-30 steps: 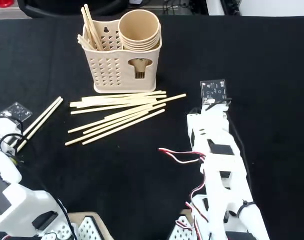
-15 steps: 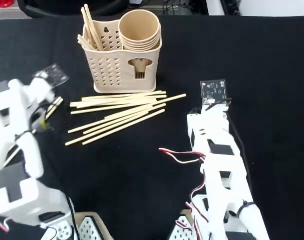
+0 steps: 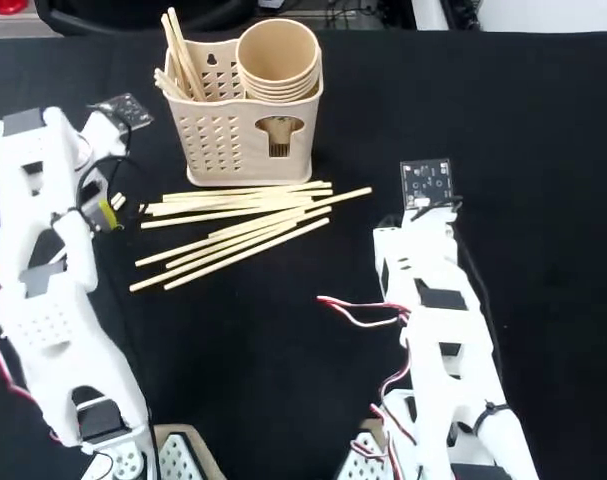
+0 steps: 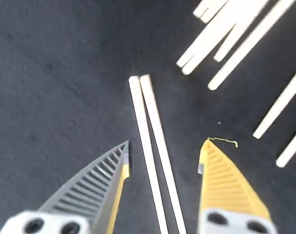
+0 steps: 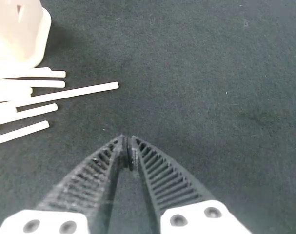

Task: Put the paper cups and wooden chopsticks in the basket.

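High view: basket (image 3: 245,130), upper centre, holds paper cups (image 3: 276,55). Loose chopsticks (image 3: 238,232) fan below it, long axes rising rightward.
Left wrist: my left gripper (image 4: 167,142) spread, straddling chopstick pair (image 4: 148,127) lying lengthwise between the jaws.
Right wrist: my right gripper (image 5: 127,141) clenched, empty.

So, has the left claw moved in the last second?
Yes. In the high view the left claw has swung forward toward the basket, now open over two chopsticks.

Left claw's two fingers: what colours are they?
Left claw: one finger grey, the other yellow; best in left wrist view.
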